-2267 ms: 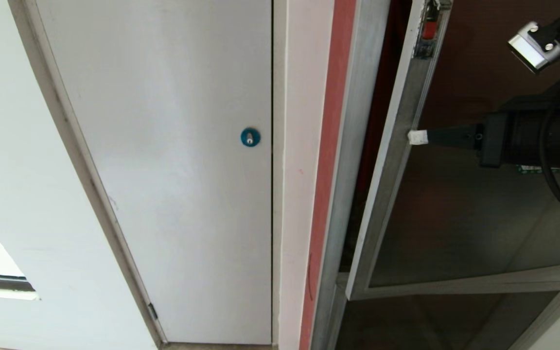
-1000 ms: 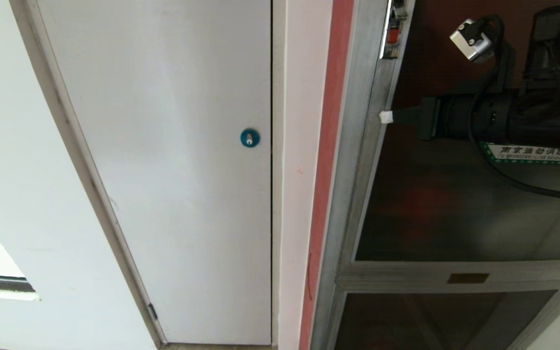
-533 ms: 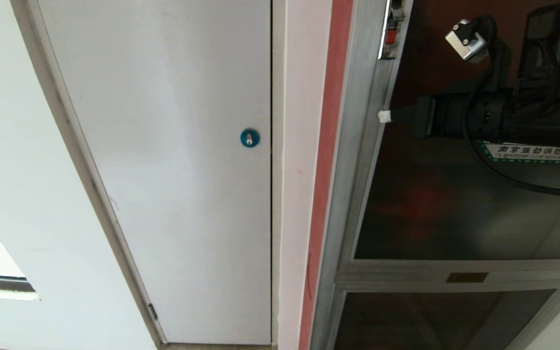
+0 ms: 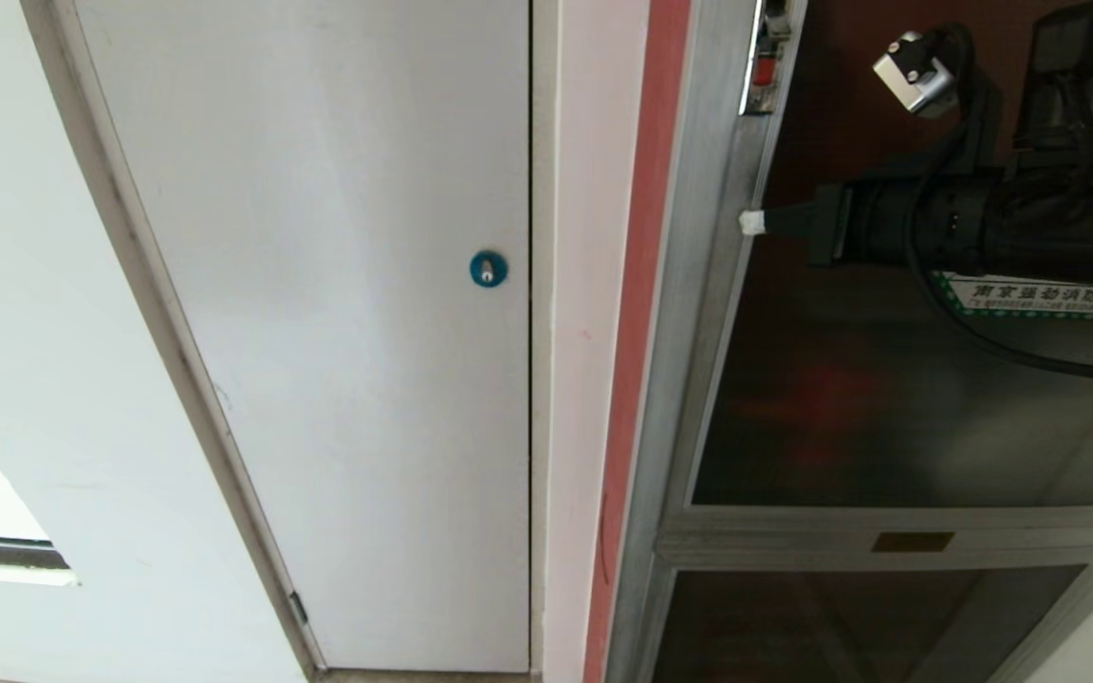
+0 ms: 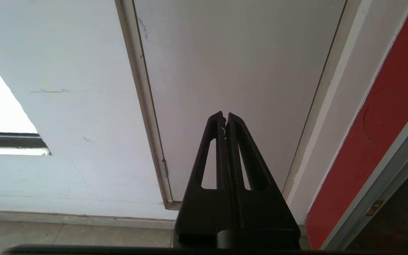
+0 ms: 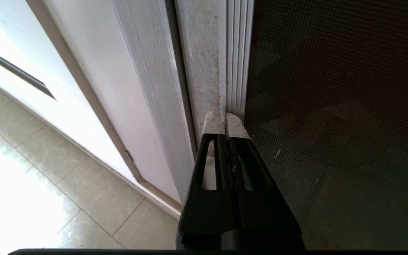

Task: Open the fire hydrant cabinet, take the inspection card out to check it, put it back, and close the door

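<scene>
Left of the cabinet stands a plain white door (image 4: 319, 332). Beside it, the door (image 4: 888, 408) lies flush in the fire hydrant cabinet (image 4: 689, 285), the right gripper (image 4: 751, 223) pinched shut and empty against its silver frame. Best press squarely until the red latch (image 4: 765, 68) catches. The left gripper (image 5: 224, 120), also shut, hangs idle.

The dark glass of the door (image 4: 888, 417) hides the inside of the fire hydrant cabinet (image 4: 698, 285), and the green sticker (image 4: 1045, 296) is cut off by the right edge.
</scene>
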{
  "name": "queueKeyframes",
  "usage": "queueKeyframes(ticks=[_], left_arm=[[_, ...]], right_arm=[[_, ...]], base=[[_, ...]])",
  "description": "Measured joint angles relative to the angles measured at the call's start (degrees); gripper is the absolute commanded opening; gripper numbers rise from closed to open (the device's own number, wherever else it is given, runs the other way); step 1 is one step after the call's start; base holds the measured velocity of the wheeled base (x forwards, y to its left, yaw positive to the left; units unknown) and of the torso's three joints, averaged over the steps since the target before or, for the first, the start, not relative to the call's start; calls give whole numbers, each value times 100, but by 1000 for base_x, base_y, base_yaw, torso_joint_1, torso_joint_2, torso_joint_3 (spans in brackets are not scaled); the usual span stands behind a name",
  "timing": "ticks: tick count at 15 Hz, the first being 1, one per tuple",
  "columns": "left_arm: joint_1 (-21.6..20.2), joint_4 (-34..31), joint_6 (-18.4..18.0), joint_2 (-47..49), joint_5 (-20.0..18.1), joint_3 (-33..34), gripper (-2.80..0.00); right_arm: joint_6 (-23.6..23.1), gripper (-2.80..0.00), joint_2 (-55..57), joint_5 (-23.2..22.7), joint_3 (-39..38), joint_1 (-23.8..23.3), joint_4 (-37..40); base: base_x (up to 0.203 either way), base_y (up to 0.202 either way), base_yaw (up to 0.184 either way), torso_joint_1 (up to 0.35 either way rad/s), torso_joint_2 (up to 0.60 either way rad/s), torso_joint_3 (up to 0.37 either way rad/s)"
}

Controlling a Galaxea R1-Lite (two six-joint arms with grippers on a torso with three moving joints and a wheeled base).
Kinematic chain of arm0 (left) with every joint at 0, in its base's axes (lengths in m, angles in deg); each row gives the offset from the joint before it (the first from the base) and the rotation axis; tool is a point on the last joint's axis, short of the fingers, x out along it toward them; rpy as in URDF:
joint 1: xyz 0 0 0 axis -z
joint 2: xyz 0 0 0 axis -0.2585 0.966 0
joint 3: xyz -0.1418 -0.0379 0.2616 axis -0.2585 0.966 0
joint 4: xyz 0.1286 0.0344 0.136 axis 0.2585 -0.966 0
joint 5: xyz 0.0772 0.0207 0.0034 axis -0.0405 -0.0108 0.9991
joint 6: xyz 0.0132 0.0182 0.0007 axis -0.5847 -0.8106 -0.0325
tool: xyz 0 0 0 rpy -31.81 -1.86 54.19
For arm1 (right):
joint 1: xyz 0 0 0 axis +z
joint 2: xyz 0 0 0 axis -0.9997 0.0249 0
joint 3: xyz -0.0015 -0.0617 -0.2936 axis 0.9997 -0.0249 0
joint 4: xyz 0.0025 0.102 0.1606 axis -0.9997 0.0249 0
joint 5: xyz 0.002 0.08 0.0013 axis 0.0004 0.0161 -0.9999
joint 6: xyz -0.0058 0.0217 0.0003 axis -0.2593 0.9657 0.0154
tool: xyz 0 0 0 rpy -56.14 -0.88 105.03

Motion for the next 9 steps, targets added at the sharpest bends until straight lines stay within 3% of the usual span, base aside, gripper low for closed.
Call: queueKeyframes(ticks=[9], left_arm=[[0, 2, 0, 0, 2, 0, -280]], right_arm=[[185, -280, -660, -3, -610, 273, 2]], base=[[0, 0, 0, 0, 0, 0]])
